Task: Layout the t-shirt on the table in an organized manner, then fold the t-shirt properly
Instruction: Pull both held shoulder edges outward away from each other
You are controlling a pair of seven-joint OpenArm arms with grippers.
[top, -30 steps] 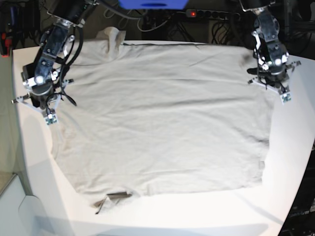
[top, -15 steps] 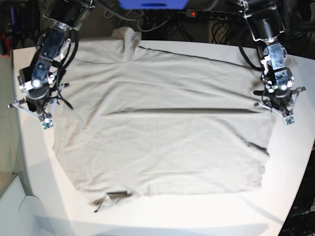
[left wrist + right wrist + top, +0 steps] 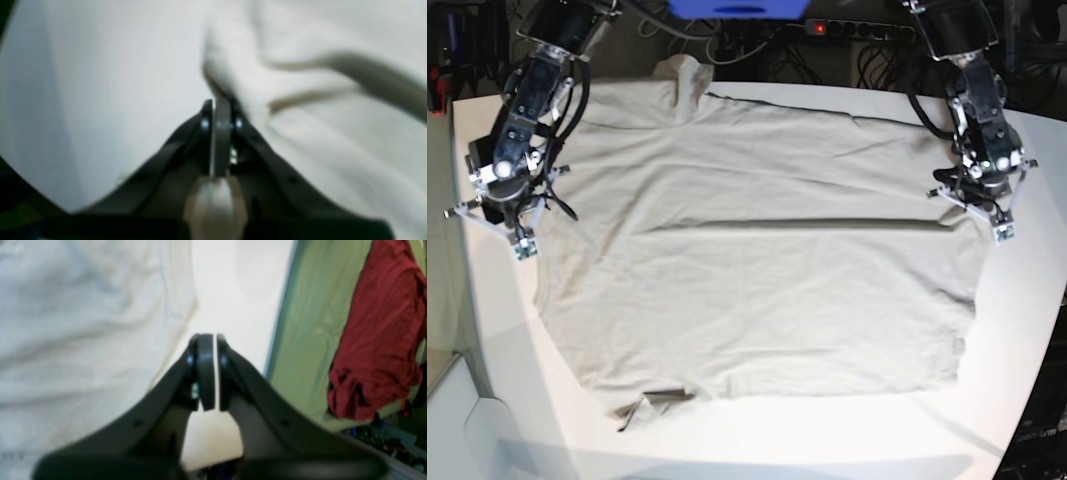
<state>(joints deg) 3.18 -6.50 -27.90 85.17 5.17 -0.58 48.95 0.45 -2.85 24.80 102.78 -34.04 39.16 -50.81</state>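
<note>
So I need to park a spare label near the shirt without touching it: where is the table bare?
Bare table runs along the near edge, below the t-shirt, and in strips beside each side edge. The side strips are crowded higher up, by the right gripper and the left gripper. The near strip is roomiest.

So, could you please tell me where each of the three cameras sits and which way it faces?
Base: high above, looking down on the t-shirt spread on the table; both arms show.
Left wrist: behind the left claw, which pinches a raised shirt edge over bare table.
Right wrist: behind the right claw, facing the table edge; a red cloth lies beyond.
All three views share the shirt and table.
</note>
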